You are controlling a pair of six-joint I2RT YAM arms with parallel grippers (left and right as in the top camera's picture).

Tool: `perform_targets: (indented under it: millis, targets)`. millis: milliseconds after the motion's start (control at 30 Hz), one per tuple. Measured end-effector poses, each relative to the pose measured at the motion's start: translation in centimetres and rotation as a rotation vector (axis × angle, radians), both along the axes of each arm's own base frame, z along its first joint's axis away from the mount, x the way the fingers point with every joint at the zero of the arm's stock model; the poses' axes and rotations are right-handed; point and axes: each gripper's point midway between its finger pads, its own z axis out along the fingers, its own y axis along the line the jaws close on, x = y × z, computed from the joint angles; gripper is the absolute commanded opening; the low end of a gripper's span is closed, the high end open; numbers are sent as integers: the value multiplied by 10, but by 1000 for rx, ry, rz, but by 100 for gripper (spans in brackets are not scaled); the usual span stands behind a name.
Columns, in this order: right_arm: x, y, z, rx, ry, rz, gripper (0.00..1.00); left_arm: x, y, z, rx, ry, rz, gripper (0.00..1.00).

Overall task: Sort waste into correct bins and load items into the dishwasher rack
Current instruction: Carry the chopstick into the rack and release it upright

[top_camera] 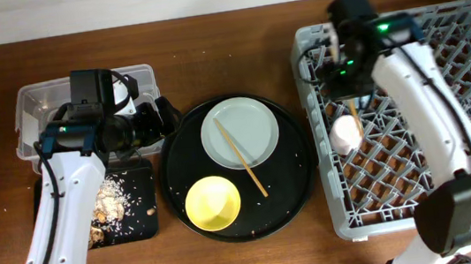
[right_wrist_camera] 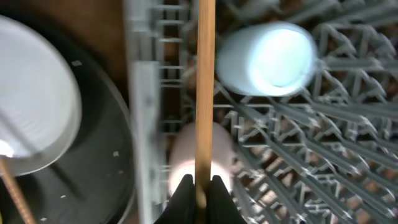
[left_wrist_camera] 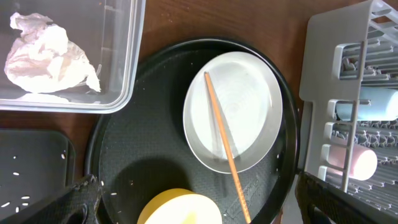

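I am watching the right end effector point(right_wrist_camera: 199, 198) pinching one wooden chopstick point(right_wrist_camera: 205, 93), its fingers pressed together on the stick near one end. The stick is reaching out over the dishwasher rack point(right_wrist_camera: 348, 155), just inside the rack wall that faces the round black tray point(top_camera: 300, 187).

A pink-white cup point(right_wrist_camera: 214, 155) is lying on its side on the rack floor directly under the held stick. A light blue cup point(right_wrist_camera: 267, 59) is lying just beside the stick, a little deeper into the rack. Upright pegs are crowding both cups, and the rack wall is running close alongside the stick.

Outside the rack, the round black tray is sitting just beside that wall. It is carrying the white plate point(top_camera: 248, 122), with the second chopstick point(top_camera: 240, 158) lying slantwise across the plate, and the yellow bowl point(top_camera: 212, 202) near the plate on the side farther from the rack.

Beyond the round tray from the rack, the clear box point(left_wrist_camera: 134, 62) is holding the crumpled tissue point(left_wrist_camera: 46, 53). Next to it, the flat black tray point(top_camera: 143, 218) is carrying tan scraps point(top_camera: 105, 200) and scattered rice-like crumbs.

The left end effector point(top_camera: 163, 121) is spread wide and gripping nothing. It is hanging over the round tray's rim farthest from the rack, next to the clear box. Everything is resting on the brown wooden table point(top_camera: 208, 46).
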Motion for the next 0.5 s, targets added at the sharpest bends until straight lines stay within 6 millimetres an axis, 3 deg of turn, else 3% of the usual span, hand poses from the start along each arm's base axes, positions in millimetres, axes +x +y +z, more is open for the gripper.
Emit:
perform_targets:
  millis: [500]
  targets:
    - [-30, -106, -5, -57, 111, -221, 4, 0, 0, 0, 0, 0, 0, 99]
